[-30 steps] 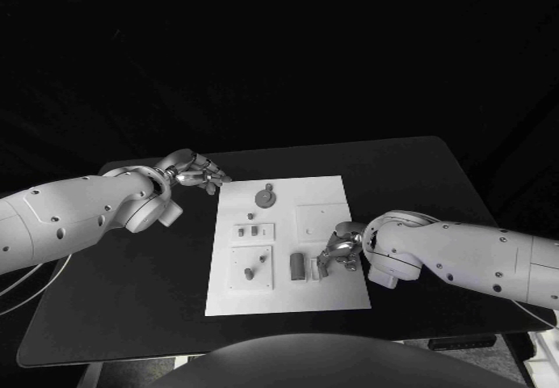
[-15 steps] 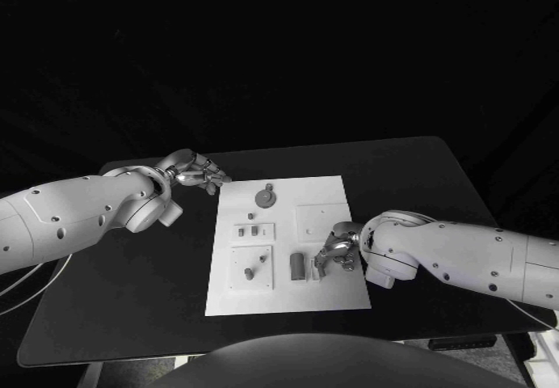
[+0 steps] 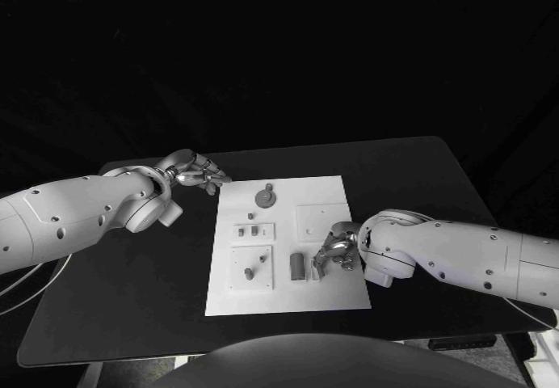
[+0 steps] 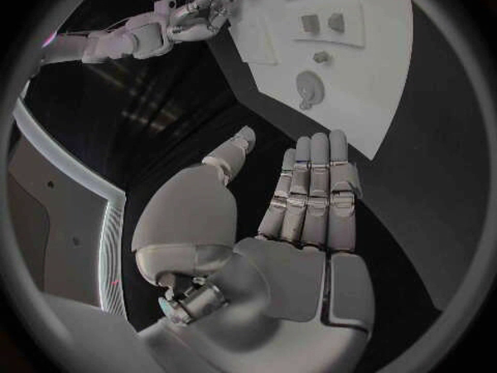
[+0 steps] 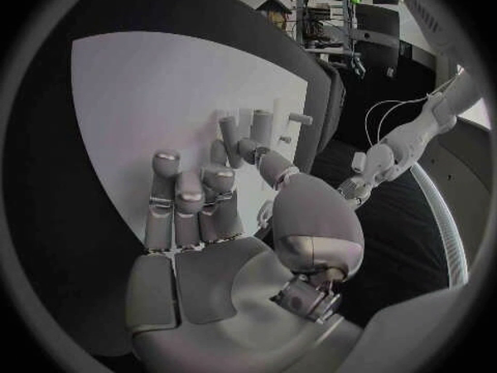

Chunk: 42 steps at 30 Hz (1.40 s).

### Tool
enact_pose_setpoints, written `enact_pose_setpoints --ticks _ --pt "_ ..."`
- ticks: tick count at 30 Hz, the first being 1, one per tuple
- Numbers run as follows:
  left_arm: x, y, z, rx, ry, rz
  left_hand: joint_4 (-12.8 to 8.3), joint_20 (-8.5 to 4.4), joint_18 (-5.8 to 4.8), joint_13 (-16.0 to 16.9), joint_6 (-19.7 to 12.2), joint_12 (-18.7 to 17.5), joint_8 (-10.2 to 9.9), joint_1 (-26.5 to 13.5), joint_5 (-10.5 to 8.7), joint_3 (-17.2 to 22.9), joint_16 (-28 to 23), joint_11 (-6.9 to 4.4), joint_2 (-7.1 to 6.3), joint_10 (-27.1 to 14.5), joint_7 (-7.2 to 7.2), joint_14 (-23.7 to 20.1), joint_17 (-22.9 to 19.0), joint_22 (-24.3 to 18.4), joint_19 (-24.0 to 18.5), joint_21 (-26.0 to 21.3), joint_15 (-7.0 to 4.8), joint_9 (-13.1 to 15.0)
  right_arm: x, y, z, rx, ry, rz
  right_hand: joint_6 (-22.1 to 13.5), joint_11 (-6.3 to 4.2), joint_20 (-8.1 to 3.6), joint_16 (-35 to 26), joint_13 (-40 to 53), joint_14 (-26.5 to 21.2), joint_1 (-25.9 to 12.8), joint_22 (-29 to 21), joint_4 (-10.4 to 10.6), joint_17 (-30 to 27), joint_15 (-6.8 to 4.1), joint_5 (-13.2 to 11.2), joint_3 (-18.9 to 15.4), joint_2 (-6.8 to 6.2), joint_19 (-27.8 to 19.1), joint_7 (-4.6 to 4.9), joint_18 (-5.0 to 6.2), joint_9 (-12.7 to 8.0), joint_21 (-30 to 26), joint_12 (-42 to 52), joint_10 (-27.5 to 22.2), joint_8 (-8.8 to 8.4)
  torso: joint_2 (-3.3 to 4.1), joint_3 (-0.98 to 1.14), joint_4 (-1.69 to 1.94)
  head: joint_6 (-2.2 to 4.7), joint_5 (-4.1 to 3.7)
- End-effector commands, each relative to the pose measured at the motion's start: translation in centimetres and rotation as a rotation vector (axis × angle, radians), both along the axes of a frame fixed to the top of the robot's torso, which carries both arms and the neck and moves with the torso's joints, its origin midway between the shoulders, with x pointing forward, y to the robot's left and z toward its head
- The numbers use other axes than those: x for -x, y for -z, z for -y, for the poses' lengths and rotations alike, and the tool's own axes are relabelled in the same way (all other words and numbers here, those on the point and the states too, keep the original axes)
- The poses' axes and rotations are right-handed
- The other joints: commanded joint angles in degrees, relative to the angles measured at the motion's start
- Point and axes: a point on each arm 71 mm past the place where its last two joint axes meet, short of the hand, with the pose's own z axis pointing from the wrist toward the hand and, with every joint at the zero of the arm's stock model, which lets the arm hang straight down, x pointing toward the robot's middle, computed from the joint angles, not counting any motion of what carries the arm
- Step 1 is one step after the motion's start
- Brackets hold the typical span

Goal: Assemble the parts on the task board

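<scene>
The white task board point(image 3: 329, 194) lies mid-table with grey parts on it: a round disc part point(image 3: 266, 196) at the far end, small pegs point(image 3: 247, 230) in a square block, a lever piece point(image 3: 253, 267), and an upright cylinder point(image 3: 298, 265) beside a pale piece point(image 3: 314, 271). My right hand point(image 3: 335, 246) hangs over the board's near right area. Its fingers are partly curled, and its thumb point(image 5: 267, 167) reaches to the upright grey parts point(image 5: 247, 128); a grey cylindrical part sits between the thumb and index finger. My left hand point(image 3: 195, 172) hovers off the board's far left corner with its fingers point(image 4: 311, 186) straight, holding nothing.
The black table point(image 3: 128, 283) extends on both sides of the board. In the left wrist view the board point(image 4: 373, 99) and its disc part point(image 4: 309, 85) lie beyond the fingers, with my right arm point(image 4: 135, 40) farther off.
My right hand and forearm have edged slightly left, closer to the upright cylinder and pale piece. The left arm has not moved.
</scene>
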Motion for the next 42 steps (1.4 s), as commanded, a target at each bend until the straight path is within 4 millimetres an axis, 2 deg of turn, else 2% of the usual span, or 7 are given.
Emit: enact_pose_setpoints --ticks 1,9,23,36,42 --pt "0.04 -0.05 0.19 0.003 0.015 -0.004 -0.22 0.09 0.83 0.09 -0.21 -0.32 0.10 0.34 0.02 0.03 -0.35 0.14 -0.04 0.25 0.22 0.54 0.10 -0.06 -0.10 -0.08 0.03 -0.07 0.10 0.17 -0.11 0.020 -0.025 -0.006 0.22 0.04 0.04 0.04 -0.03 0.20 -0.77 0.02 0.59 -0.06 -0.41 0.13 0.08 -0.20 0.42 0.08 0.53 0.03 0.13 -0.17 0.32 0.19 0.01 -0.02 0.02 0.00 0.03" --pt "0.04 -0.05 0.16 0.002 0.014 -0.004 -0.22 0.10 0.83 0.09 -0.21 -0.33 0.10 0.32 0.02 0.02 -0.37 0.14 -0.05 0.25 0.22 0.54 0.12 -0.06 -0.11 -0.09 0.03 -0.07 0.14 0.26 -0.22 0.030 -0.040 -0.009 0.28 0.06 0.01 0.06 0.00 0.16 -1.73 -0.02 1.86 -0.04 -0.57 0.12 0.10 -0.63 0.45 0.10 0.53 -0.10 0.09 -0.13 0.26 0.10 0.00 -0.01 0.00 0.00 -0.09" --pt "0.02 -0.03 0.19 -0.001 0.015 -0.005 -0.21 0.10 0.83 0.10 -0.21 -0.33 0.10 0.27 0.02 0.02 -0.39 0.15 -0.05 0.25 0.22 0.55 0.15 -0.07 -0.10 -0.09 0.04 -0.07 0.48 0.42 -0.63 0.017 -0.058 -0.038 0.33 0.05 -0.10 0.07 0.06 0.07 -3.34 -0.02 4.24 0.00 -0.72 0.10 0.09 -2.77 0.40 0.08 0.53 -0.30 0.09 -0.06 0.14 -0.05 0.01 -0.01 0.00 0.00 0.00" --pt "0.04 -0.02 0.15 -0.002 0.014 -0.006 -0.19 0.10 0.83 0.11 -0.21 -0.35 0.10 0.22 0.02 0.02 -0.42 0.15 -0.04 0.25 0.23 0.55 0.17 -0.07 -0.10 -0.09 0.04 -0.07 0.42 0.48 -0.66 0.017 -0.057 -0.038 0.30 0.06 -0.12 0.06 0.06 0.02 -3.66 -0.02 4.92 0.00 -0.73 0.10 0.17 -3.03 0.35 0.09 0.53 -0.34 0.07 -0.06 0.08 -0.10 0.00 -0.04 0.02 0.00 0.11" --pt "0.03 -0.02 0.17 -0.002 0.015 -0.007 -0.18 0.10 0.83 0.11 -0.21 -0.35 0.10 0.20 0.03 0.02 -0.43 0.15 -0.03 0.25 0.23 0.55 0.18 -0.07 -0.10 -0.09 0.04 -0.07 0.46 0.49 -0.82 0.013 -0.064 -0.039 0.17 0.09 -0.15 0.04 0.08 -0.05 -3.83 -0.01 5.40 0.01 -0.76 0.10 0.24 -3.69 0.29 0.13 0.53 -0.40 0.05 -0.06 -0.02 -0.19 0.01 -0.02 0.01 0.00 0.20"
